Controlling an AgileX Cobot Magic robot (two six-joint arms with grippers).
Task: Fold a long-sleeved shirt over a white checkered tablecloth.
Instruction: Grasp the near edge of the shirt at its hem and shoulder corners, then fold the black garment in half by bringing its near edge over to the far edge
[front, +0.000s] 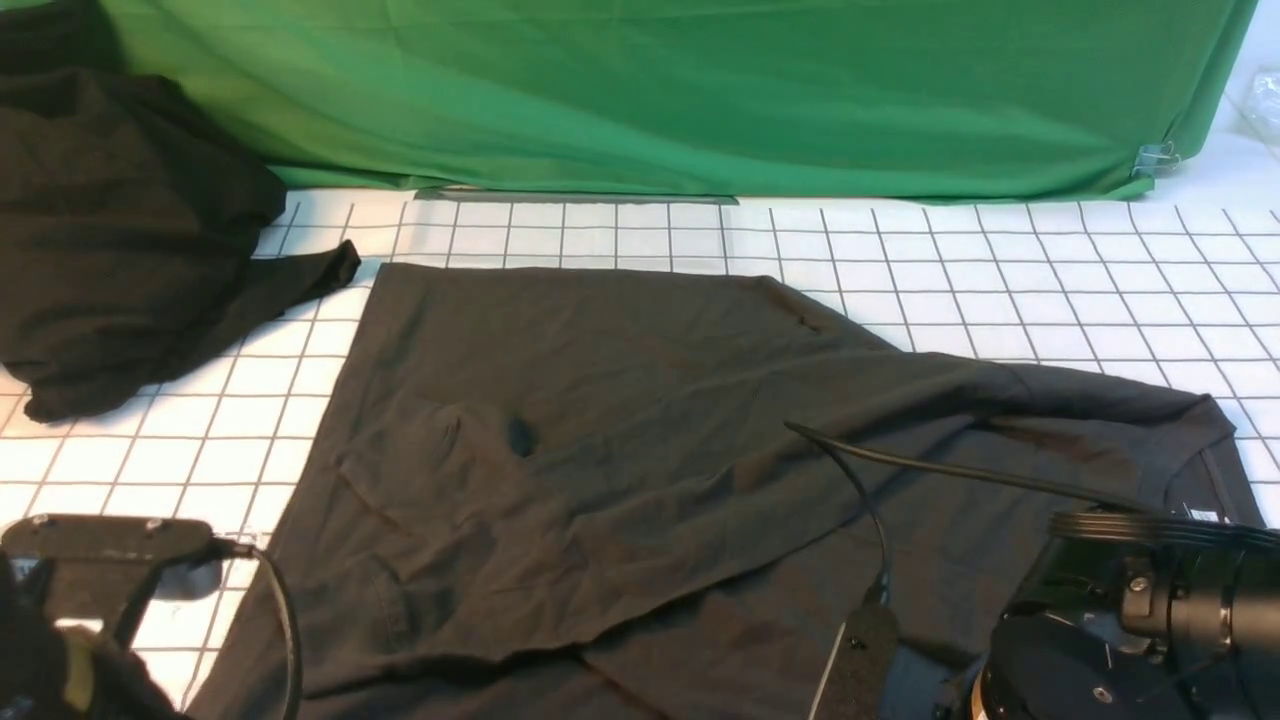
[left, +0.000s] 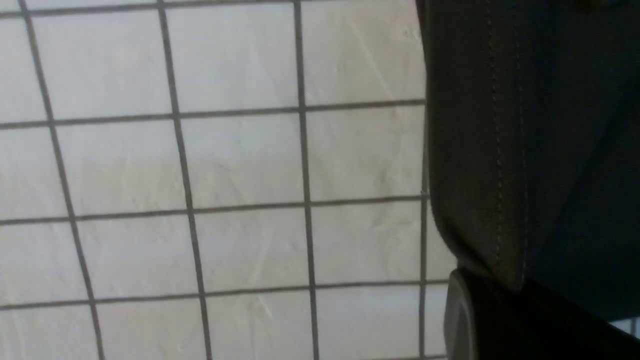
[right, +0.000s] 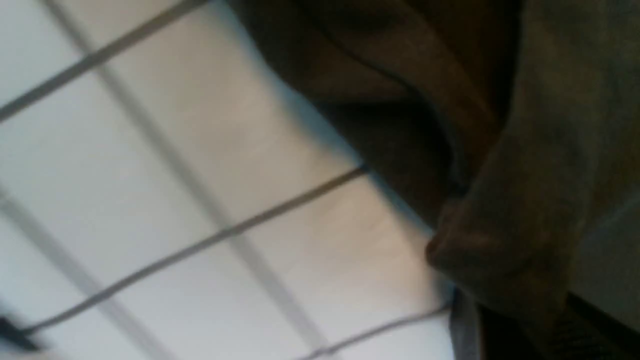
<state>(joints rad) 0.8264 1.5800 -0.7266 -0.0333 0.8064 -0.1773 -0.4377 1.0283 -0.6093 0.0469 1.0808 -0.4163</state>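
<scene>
My large dark charcoal-grey cotton long-sleeved shirt (front: 620, 430) lies partly doubled over across the middle of the white checkered tablecloth (front: 1050, 280), running from its far corner at 11 o'clock down to the collar end at 4 o'clock. My left gripper (left: 505, 305), at 7 o'clock, is closed, and its wrist view shows the stitched hem running straight into the finger, so I judge it pinched there. My right gripper (right: 480, 325), at 5 o'clock, is closed too, with a bunched fold of the same cloth sitting at its finger, though that view is blurred and I am less sure of the hold. Both grips look close to the cloth's edge, so a quick lift could pull the fabric out of either one. If one side slips, the fold goes skew. I might also hold only the top layer, letting the layers part, or nip the tablecloth underneath and drag it along. My thin black cable (front: 960, 470) lies over the shirt at 4 o'clock and could snag or rumple it. The shapeless black heap of cloth (front: 120, 230) at 10 o'clock reaches a tip close to the shirt's far corner. As for writing, a small white tag (front: 1205, 516) shows by the collar, too small to read, and I can read nothing elsewhere.
</scene>
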